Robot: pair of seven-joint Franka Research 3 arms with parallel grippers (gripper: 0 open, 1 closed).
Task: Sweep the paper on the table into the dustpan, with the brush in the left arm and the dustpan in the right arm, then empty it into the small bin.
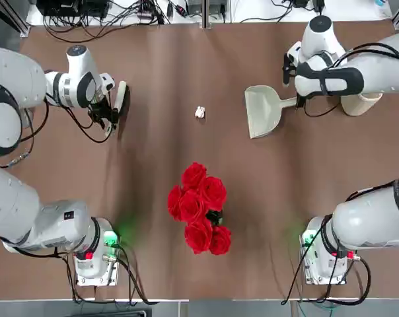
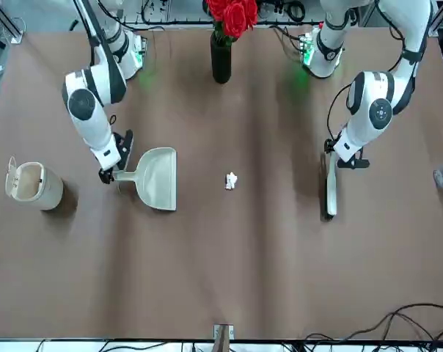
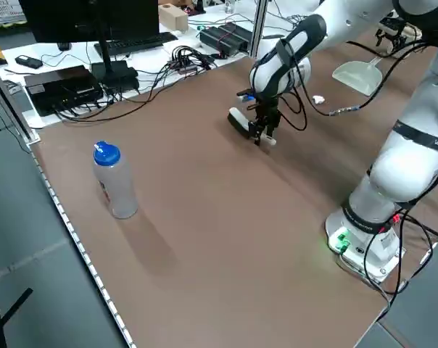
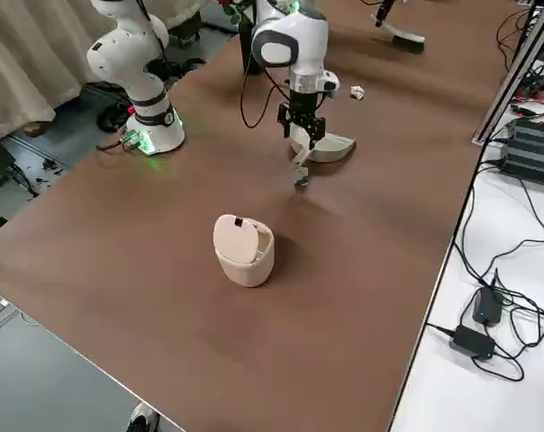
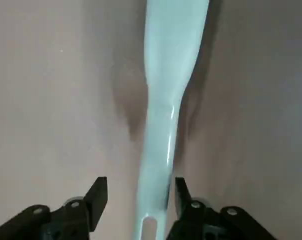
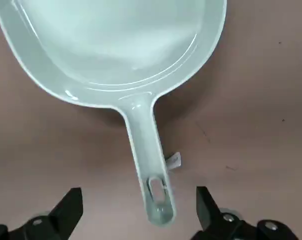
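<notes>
Brush (image 5: 158, 120) between fingers (image 5: 97, 202) (both apart)

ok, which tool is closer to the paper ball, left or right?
Left or right: right. The right tool is at the dustpan's handle, right of the paper ball; the left tool is at the brush, farther off on its left.

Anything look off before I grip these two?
Nothing spilled or damaged. One oddity: the bin's lid appears raised. The brush and dustpan lie between open fingers, ungripped.
</notes>
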